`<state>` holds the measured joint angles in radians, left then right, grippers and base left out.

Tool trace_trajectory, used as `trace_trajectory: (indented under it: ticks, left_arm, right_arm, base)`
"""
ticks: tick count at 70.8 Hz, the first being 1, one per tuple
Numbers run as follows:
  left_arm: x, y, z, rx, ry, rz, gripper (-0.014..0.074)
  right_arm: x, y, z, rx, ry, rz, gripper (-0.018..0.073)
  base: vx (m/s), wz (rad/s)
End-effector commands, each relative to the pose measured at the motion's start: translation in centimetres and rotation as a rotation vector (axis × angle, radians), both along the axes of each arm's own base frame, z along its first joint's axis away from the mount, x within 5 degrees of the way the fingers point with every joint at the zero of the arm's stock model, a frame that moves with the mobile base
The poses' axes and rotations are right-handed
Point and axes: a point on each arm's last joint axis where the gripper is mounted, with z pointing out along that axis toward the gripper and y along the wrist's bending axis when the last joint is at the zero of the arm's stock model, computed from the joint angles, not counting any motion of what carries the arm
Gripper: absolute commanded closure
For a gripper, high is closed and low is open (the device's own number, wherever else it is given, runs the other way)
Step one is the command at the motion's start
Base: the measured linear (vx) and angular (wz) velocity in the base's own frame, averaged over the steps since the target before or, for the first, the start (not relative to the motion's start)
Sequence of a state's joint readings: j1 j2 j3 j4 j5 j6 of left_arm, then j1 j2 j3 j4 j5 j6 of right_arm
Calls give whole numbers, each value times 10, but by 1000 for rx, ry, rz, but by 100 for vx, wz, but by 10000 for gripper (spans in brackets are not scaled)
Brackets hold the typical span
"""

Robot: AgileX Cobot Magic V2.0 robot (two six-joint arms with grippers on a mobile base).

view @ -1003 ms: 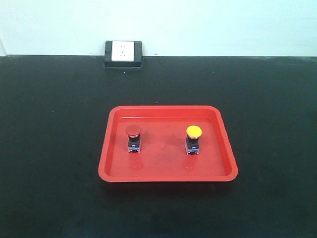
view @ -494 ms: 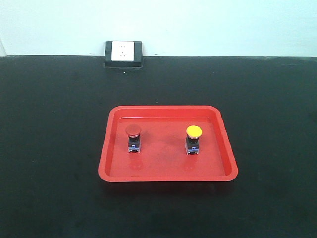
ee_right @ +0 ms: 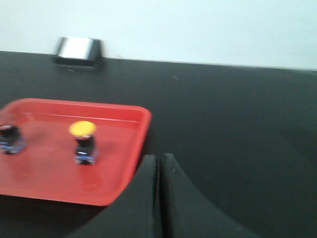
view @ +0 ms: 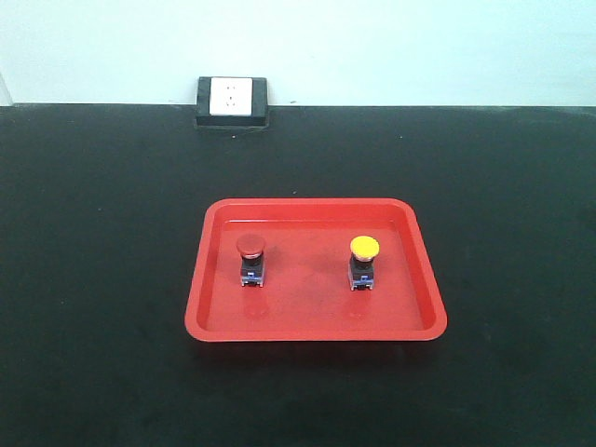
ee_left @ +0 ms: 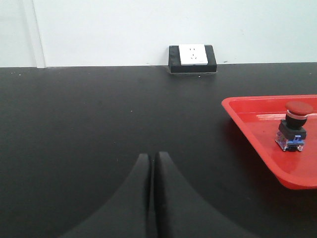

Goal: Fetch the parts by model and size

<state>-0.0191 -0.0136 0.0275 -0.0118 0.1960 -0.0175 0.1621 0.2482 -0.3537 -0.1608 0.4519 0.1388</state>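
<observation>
Two push-button parts stand upright in a red tray (view: 209, 289). The red-capped part (view: 250, 258) is on the tray's left side, the yellow-capped part (view: 364, 262) on its right. Each has a black body and a blue base. Neither gripper shows in the front view. In the left wrist view, my left gripper (ee_left: 151, 157) is shut and empty over the black table, left of the tray (ee_left: 247, 124) and the red-capped part (ee_left: 294, 130). In the blurred right wrist view, my right gripper (ee_right: 159, 157) is shut and empty just off the tray's right edge (ee_right: 141, 136), right of the yellow-capped part (ee_right: 84, 142).
A white wall socket in a black housing (view: 232, 100) sits at the table's back edge against the pale wall; it also shows as the socket (ee_left: 192, 57) in the left wrist view. The black tabletop (view: 93, 279) surrounds the tray on all sides.
</observation>
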Motion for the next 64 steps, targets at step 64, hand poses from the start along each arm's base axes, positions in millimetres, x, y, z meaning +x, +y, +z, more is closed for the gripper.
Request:
trace_trajectory:
  ticks: [64]
  left_arm:
    - [0,0,6,-10,-88,2,601]
  right_arm:
    - [-10,-7,-75,42,-310,-137,569]
  base:
    - [0,0]
